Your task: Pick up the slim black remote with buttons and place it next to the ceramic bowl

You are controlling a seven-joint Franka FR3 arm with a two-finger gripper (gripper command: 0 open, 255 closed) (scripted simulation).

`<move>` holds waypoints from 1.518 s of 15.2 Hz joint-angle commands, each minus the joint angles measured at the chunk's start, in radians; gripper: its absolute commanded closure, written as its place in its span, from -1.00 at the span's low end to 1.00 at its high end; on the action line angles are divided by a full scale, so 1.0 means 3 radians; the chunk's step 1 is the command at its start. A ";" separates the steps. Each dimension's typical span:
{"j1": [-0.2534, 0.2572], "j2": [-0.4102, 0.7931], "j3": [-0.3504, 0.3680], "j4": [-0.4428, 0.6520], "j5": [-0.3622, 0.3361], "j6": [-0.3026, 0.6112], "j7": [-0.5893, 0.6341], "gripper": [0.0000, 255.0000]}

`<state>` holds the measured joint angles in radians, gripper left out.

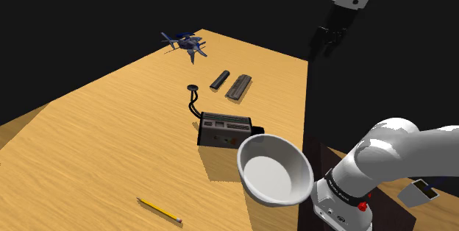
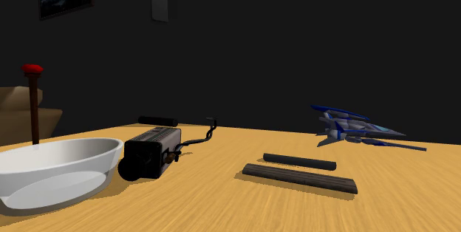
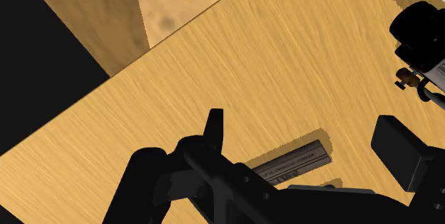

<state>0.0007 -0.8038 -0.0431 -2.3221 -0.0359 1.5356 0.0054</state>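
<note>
The remote (image 1: 239,87) is a flat dark bar with ribbed buttons, lying on the wooden table (image 1: 110,134) beside a smooth dark rod (image 1: 220,79). In the second exterior view the remote (image 2: 299,178) lies in front of the rod (image 2: 299,162). The white bowl (image 1: 274,169) stands at the table's near edge by the arm's base; its other view (image 2: 55,171) has it far left. My gripper (image 1: 329,38) hangs open and empty high above the table's right edge. Looking down from the wrist, the remote (image 3: 292,162) lies far below between my gripper's (image 3: 307,126) spread fingers.
A black box-shaped device (image 1: 228,129) with a cable sits between the remote and the bowl. A blue toy spaceship (image 1: 184,43) rests at the far corner. A yellow pencil (image 1: 159,210) lies near the front edge. Black area surrounds the table.
</note>
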 commanded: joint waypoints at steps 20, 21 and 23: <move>-0.0157 0.2246 0.0562 0.0830 0.0519 0.1159 0.1925 -1.00; -0.0160 0.2377 0.0569 0.0916 0.0527 0.1196 0.2014 -1.00; -0.0163 0.2640 0.0577 0.1099 0.0540 0.1260 0.2187 -1.00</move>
<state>-0.0468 -0.0501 0.1293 -2.0153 0.1236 1.9001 0.6341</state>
